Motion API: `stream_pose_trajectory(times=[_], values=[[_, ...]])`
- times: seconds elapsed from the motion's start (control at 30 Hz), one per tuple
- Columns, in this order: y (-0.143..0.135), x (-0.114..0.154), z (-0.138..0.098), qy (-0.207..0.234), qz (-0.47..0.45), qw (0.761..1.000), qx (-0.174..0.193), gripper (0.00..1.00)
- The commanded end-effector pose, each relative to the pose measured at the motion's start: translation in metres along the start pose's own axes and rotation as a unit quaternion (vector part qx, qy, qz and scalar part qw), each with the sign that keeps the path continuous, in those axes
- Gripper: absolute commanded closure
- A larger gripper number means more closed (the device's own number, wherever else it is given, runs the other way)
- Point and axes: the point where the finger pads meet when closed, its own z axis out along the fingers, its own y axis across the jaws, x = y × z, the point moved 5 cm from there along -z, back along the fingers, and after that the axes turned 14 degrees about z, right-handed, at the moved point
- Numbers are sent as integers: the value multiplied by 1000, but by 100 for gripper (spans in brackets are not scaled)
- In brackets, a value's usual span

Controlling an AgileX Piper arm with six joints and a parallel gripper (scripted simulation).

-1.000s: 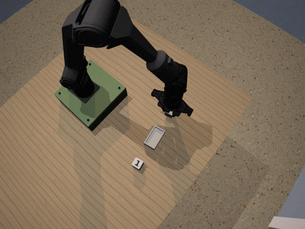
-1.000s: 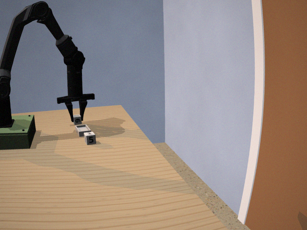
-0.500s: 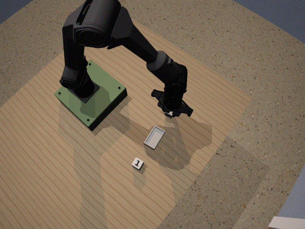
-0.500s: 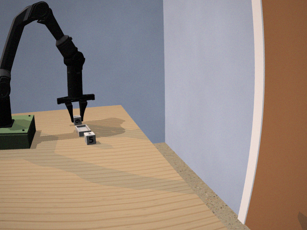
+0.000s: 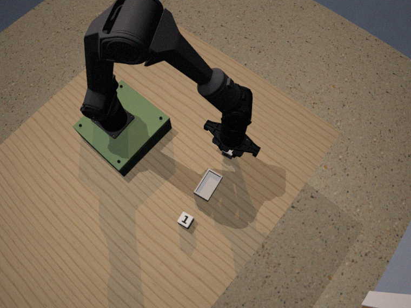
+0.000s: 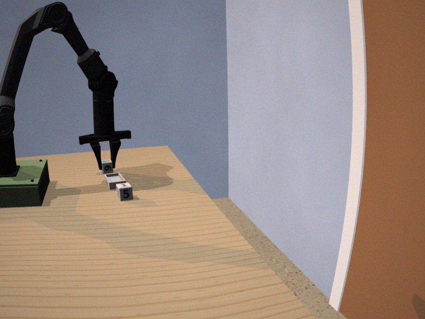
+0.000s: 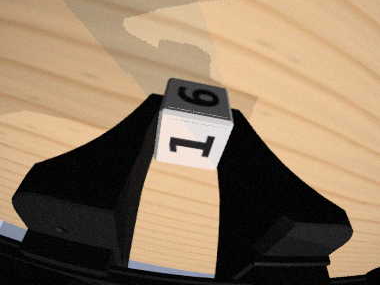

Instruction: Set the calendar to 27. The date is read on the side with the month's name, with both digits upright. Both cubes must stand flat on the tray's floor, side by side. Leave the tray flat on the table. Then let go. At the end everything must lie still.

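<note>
My gripper (image 5: 230, 153) (image 6: 106, 165) (image 7: 192, 118) is shut on a white digit cube (image 7: 193, 131) (image 6: 107, 166) and holds it a little above the table, just behind the tray. In the wrist view the cube shows a 1 toward the camera and a 6 or 9 on the face next to it. A second white cube (image 5: 185, 220) (image 6: 124, 192) stands on the table in front of the tray, with 1 on top and 5 on its side.
The arm's green base block (image 5: 140, 133) (image 6: 24, 188) stands on the wooden table (image 5: 68, 219) left of the tray. The table's right edge (image 6: 198, 188) runs close to the cubes. A light blue wall (image 6: 283, 120) stands beyond it.
</note>
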Motion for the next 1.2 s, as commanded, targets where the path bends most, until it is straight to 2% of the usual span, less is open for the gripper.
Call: stream_pose_trajectory(times=[0.0,0.63,0.67,0.73,0.77,0.83,0.87,0.93,0.97,1.1,1.13,1.17], values=[[0,-1,1,-1,1,1000,1,65],[0,-1,1,-1,1,1000,1,65],[0,-1,1,-1,1,1000,1,60],[0,-1,1,-1,1,1000,1,60],[0,-1,1,-1,1,1000,1,55],[0,-1,1,-1,1,1000,1,55],[0,-1,1,-1,1,1000,1,50],[0,-1,1,-1,1,1000,1,50],[0,-1,1,-1,1,1000,1,45],[0,-1,1,-1,1,1000,1,45],[0,-1,1,-1,1,1000,1,40],[0,-1,1,-1,1,1000,1,40]])
